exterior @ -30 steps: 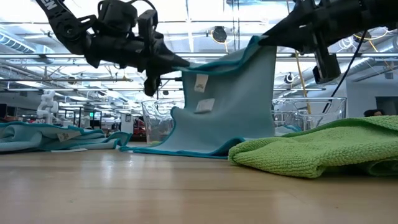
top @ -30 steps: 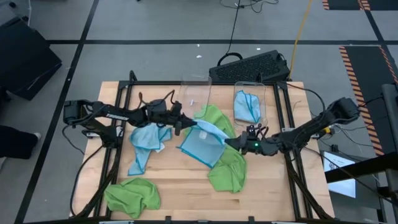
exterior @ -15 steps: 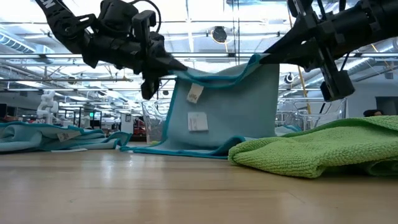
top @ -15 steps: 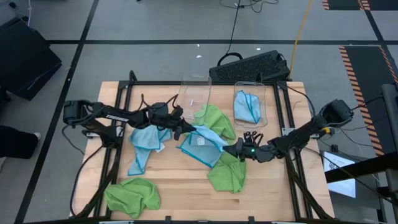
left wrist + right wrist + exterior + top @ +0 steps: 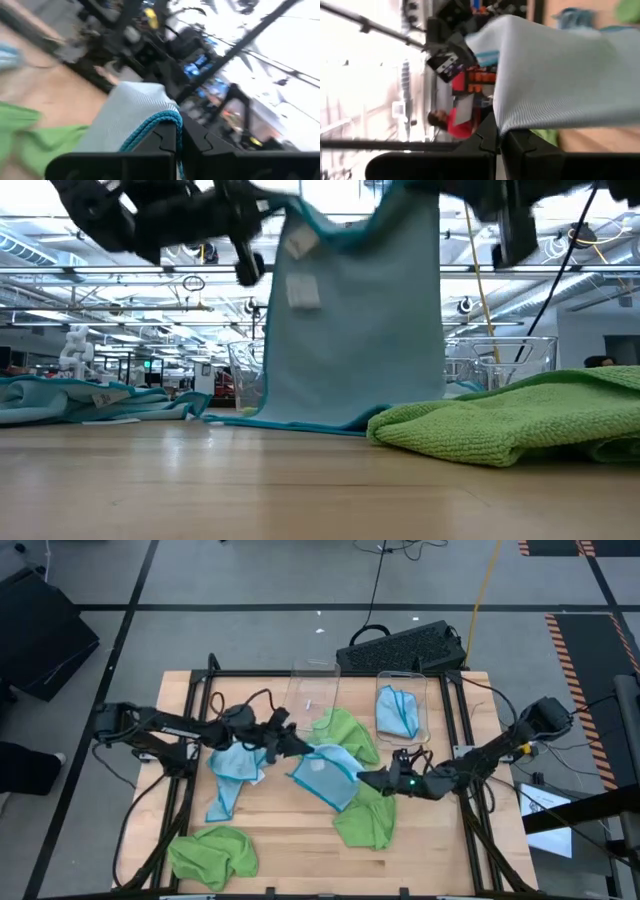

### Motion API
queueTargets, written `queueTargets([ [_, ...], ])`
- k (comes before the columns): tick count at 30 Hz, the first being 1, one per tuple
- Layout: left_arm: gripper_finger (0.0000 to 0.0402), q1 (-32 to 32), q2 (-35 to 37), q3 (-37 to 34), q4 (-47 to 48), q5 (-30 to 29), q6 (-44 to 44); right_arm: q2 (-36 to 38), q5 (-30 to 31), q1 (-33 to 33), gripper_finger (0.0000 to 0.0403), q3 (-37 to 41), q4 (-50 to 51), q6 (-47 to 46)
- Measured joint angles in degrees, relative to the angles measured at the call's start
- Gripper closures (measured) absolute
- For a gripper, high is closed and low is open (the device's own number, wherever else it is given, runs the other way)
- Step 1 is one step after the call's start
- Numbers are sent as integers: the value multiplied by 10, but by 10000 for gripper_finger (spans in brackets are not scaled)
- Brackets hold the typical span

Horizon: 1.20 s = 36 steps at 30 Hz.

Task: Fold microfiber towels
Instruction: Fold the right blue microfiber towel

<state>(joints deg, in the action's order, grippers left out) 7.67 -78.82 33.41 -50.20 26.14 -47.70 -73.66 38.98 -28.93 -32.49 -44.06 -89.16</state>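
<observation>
High view: both end effectors, left (image 5: 293,746) and right (image 5: 365,779), clenched on blue towel (image 5: 325,777) top edge

Wooden table (image 5: 290,830) bearing green towels (image 5: 212,852), blue towels (image 5: 235,762) and two clear bins (image 5: 312,675)

Light blue towel (image 5: 325,776) with teal edging; lime green towels (image 5: 212,854).

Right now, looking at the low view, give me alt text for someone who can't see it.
A light blue towel hangs like a curtain, held up by its top corners by the left gripper and right gripper, its bottom edge reaching the wooden table. A lime green towel is heaped at right, another blue towel at left.
</observation>
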Motion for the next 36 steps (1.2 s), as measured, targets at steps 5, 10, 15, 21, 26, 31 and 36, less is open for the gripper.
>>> queueTargets([
  [5,398,-69,65,0,1,-41,-20,-1,0,-24,399,-76,59,65],
  [10,398,-167,129,1,25,-138,-30,-2,3,-50,399,-159,160,74],
  [15,399,-283,173,44,165,-218,-19,-20,3,-77,399,-242,197,74],
  [21,399,-393,182,140,309,-289,17,-87,32,-111,399,-348,196,72],
  [26,399,-451,182,201,382,-325,18,-176,31,-140,399,-459,190,60],
  [31,399,-480,181,206,444,-362,6,-224,30,-158,399,-509,191,54],
  [36,399,-468,181,206,538,-367,0,-228,31,-152,399,-492,219,22],
])
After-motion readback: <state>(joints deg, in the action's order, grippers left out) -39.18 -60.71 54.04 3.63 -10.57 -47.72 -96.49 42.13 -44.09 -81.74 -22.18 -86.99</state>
